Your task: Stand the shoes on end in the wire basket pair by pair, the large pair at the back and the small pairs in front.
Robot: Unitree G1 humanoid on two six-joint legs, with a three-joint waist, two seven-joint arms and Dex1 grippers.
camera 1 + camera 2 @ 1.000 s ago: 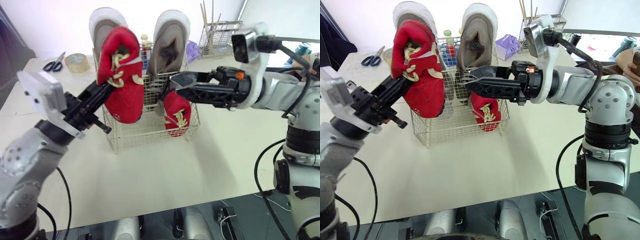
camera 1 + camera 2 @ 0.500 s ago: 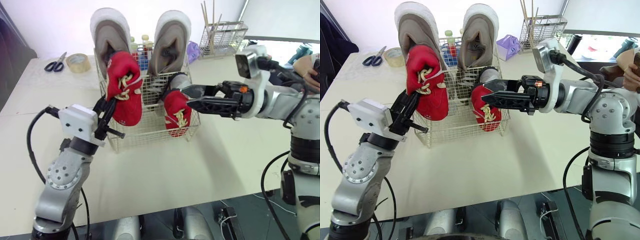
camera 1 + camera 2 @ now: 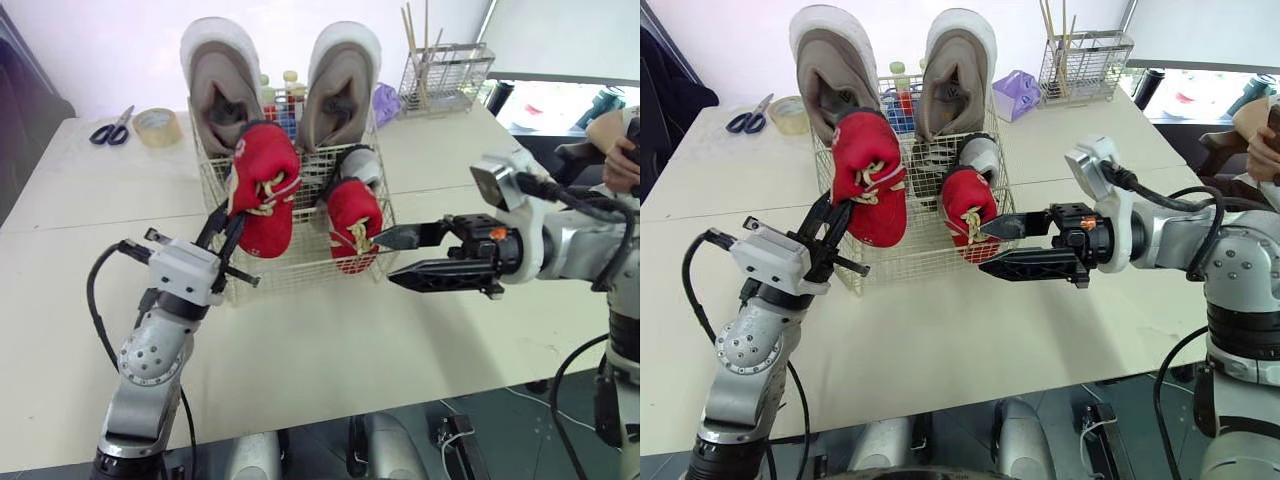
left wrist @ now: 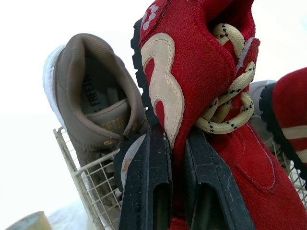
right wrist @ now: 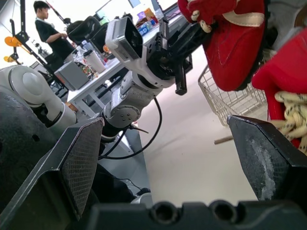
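Pinching the side of a red shoe (image 3: pixel 265 185) between its two fingers, our left gripper (image 3: pixel 226 224) holds it heel-up, partly down in the front left of the basket (image 3: pixel 300 268), which stands toward the counter's (image 3: pixel 300 350) far edge. We cannot tell whether the toe has reached the wire floor. To do this well, we would lower straight down, lean the sole against the small grey pair (image 3: pixel 222 85) standing behind it, and only then let go, so that nothing tips forward. Our right gripper (image 3: pixel 385 258) hangs spread and empty just beside the basket's front right corner, near the second red shoe (image 3: pixel 352 222), which is on end there; we judge it free to steady either shoe.
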